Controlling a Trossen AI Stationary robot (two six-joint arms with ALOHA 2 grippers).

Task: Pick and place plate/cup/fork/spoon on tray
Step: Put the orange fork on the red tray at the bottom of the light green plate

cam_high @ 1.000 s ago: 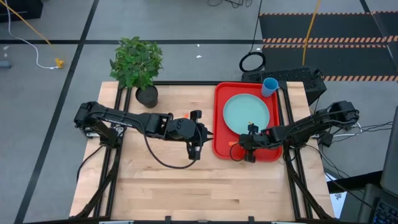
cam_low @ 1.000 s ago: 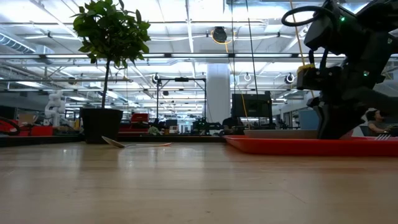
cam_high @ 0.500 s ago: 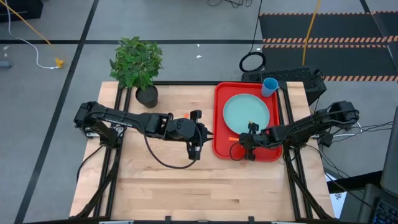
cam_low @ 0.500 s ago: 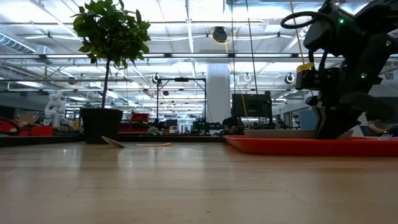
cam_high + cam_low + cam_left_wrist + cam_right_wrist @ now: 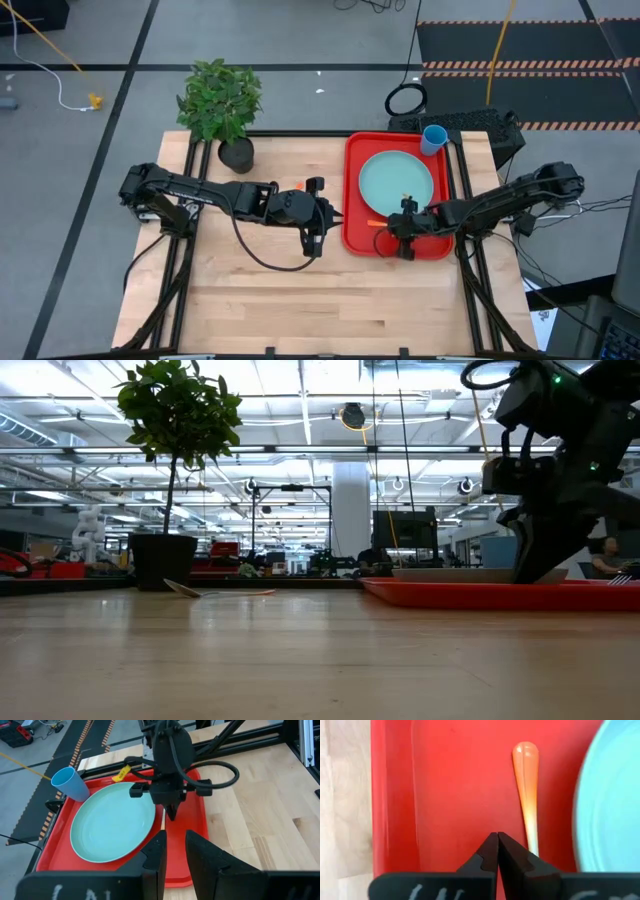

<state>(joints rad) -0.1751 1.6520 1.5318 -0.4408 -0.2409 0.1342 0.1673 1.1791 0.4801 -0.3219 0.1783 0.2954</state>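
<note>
Right now the big red rectangular plastic tray [image 5: 352, 205] is sitting along the right edge of the wooden table [image 5: 250, 290], reaching up to its far right corner. Inside it, the large round pale turquoise plate [image 5: 396, 181] is filling most of the floor, and the small bright blue cup [image 5: 434, 139] is standing at the tray's far right corner, just beside the plate's rim.

An orange utensil handle [image 5: 527, 800] is lying on the bare red strip between the plate and the tray's near rim; its metal end is hidden, so I cannot tell whether it is the fork or the spoon.

The right gripper [image 5: 404, 247] is hanging over the tray's near edge, its fingers pressed together on nothing, right beside that handle.

The left gripper [image 5: 314, 245] is waiting over the table's middle, just left of the tray, fingers slightly parted and empty.

Another utensil [image 5: 215, 592] is lying near the potted plant [image 5: 222, 105] at the far edge.
</note>
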